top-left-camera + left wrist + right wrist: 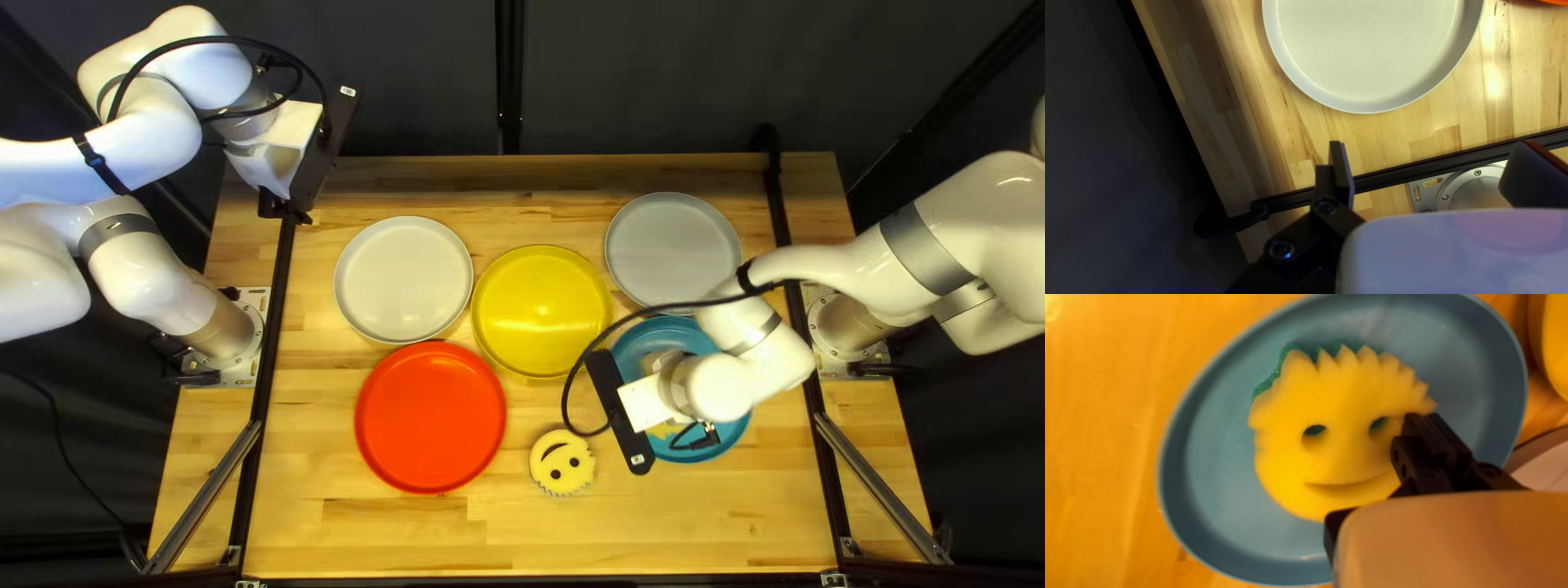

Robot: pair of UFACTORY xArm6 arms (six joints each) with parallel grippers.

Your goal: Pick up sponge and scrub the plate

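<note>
Sitting in the blue plate (1208, 479) is a sponge (1342, 452).

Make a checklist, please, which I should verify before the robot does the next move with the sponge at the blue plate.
1. Sponge within the outline of the blue plate: ok, in the right wrist view.
2. Green side toward the plate: ok, yellow face up, green showing at its edge.
3. Right pincer at the sponge: ok, over the part beside one eye.
4. Sponge firmly gripped: cannot tell.
5. Left pincer away from the scrubbing: ok, open, at the table's far left corner.
6. Spare sponge off the plates: ok, on the table beside the red plate.
</note>
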